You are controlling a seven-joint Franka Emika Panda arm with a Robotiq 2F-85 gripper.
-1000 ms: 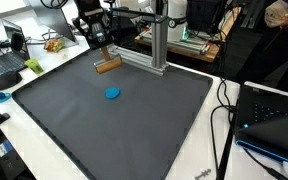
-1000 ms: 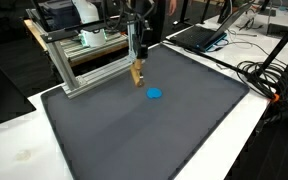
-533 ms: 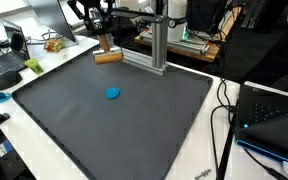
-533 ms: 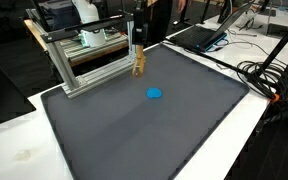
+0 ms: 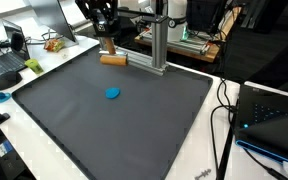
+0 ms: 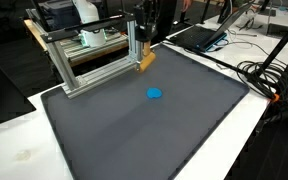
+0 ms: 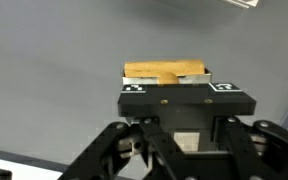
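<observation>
Your pincer [image 5: 108,47] is clamped on the tan wooden hand roller, holding it above the dark tabletop's [image 5: 134,135] edge, beside the silver metal frame [image 5: 158,45]. The small round blue disc [image 5: 112,94] lies near the middle.

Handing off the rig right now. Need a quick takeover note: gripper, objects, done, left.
Gripper: shut on the handle of the wooden roller, which lies crosswise beyond the fingertips.
Roller: in the air beside the aluminium frame, near the edge of the grey mat.
Blue disc: flat on the mat, well apart from the gripper.
Done: roller is picked up.
Left: roller not yet set down.
</observation>
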